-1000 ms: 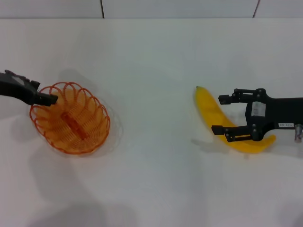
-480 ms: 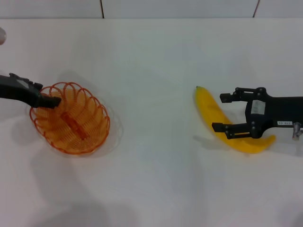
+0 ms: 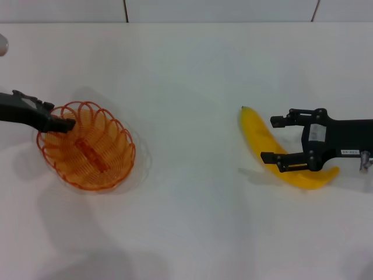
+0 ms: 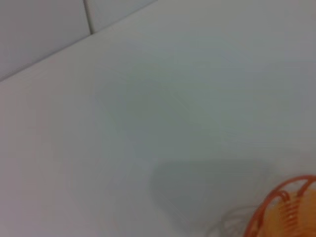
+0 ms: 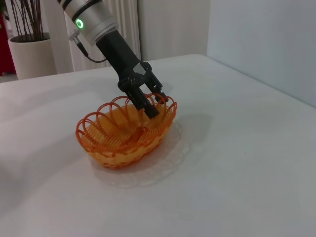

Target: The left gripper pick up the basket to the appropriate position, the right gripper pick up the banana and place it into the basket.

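Observation:
The orange wire basket [image 3: 93, 157] sits at the left of the white table. My left gripper [image 3: 63, 123] reaches in from the left, and its fingers are open at the basket's far-left rim. The right wrist view shows that gripper [image 5: 153, 102] open across the scalloped rim of the basket [image 5: 121, 138]. Only an edge of the basket [image 4: 284, 210] shows in the left wrist view. The yellow banana [image 3: 256, 131] lies at the right. My right gripper [image 3: 269, 139] is open, with its fingers above the table and one of them over the banana.
A bare stretch of white table lies between basket and banana. A tiled wall runs along the table's back edge [image 3: 125, 22]. In the right wrist view a potted plant [image 5: 29, 54] stands beyond the table, off the work surface.
My left gripper has shifted slightly inward along the basket's rim. The basket, the banana and my right gripper have barely moved.

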Controlling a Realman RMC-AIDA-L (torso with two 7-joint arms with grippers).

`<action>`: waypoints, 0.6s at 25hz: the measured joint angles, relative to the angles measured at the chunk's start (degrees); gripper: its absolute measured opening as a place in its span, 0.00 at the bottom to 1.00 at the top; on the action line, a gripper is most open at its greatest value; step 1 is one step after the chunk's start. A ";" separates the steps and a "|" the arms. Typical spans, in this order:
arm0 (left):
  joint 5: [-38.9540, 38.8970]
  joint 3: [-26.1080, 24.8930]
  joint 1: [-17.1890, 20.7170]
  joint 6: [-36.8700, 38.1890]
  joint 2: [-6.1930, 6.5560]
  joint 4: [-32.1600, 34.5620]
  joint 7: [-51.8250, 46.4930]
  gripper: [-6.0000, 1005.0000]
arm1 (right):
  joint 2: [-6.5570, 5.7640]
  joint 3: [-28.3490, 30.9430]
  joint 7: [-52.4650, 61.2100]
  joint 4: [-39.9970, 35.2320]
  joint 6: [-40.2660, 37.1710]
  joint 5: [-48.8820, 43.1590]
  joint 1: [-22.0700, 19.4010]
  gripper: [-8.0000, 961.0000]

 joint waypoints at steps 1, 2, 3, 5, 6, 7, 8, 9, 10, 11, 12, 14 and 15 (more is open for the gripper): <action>-0.06 -0.15 0.00 -0.11 0.00 0.02 0.00 0.66 | 0.00 0.00 0.05 0.00 -0.03 0.00 0.03 0.89; -0.28 -0.30 0.01 -0.34 0.00 0.09 0.00 0.66 | 0.01 0.00 0.14 0.00 -0.14 0.00 0.12 0.89; -0.52 -0.42 0.03 -0.54 0.00 0.15 0.00 0.66 | 0.01 0.00 0.28 0.00 -0.31 0.00 0.28 0.89; -1.20 -0.50 0.12 -0.86 0.00 0.27 -0.10 0.64 | 0.02 0.00 0.65 0.00 -0.53 -0.04 0.60 0.89; -1.37 -0.50 0.17 -0.93 0.00 0.29 -0.15 0.62 | 0.02 0.00 0.85 0.00 -0.56 -0.07 0.69 0.89; -1.47 -0.51 0.17 -0.99 0.00 0.34 -0.15 0.60 | 0.02 0.00 1.01 0.00 -0.58 -0.10 0.78 0.89; -1.56 -0.57 0.18 -1.07 0.00 0.41 -0.11 0.58 | 0.03 0.00 1.06 0.00 -0.59 -0.12 0.81 0.89; -1.62 -0.66 0.20 -1.15 0.00 0.46 -0.06 0.56 | 0.04 0.00 1.09 0.00 -0.62 -0.13 0.81 0.89; -1.73 -0.82 0.22 -1.23 0.00 0.49 -0.05 0.54 | 0.04 0.00 1.12 0.00 -0.64 -0.14 0.81 0.89; -1.87 -0.96 0.24 -1.28 0.00 0.51 -0.06 0.52 | 0.04 0.00 1.15 0.00 -0.67 -0.15 0.81 0.89; -2.01 -1.04 0.27 -1.29 0.00 0.51 -0.08 0.50 | 0.04 0.00 1.16 -0.01 -0.68 -0.15 0.81 0.89; -2.39 -1.14 0.32 -1.32 0.03 0.67 -0.25 0.46 | 0.04 0.00 1.17 -0.01 -0.69 -0.17 0.81 0.89; -2.42 -1.14 0.37 -1.31 0.03 0.89 -0.34 0.44 | 0.04 0.00 1.18 0.00 -0.70 -0.17 0.81 0.89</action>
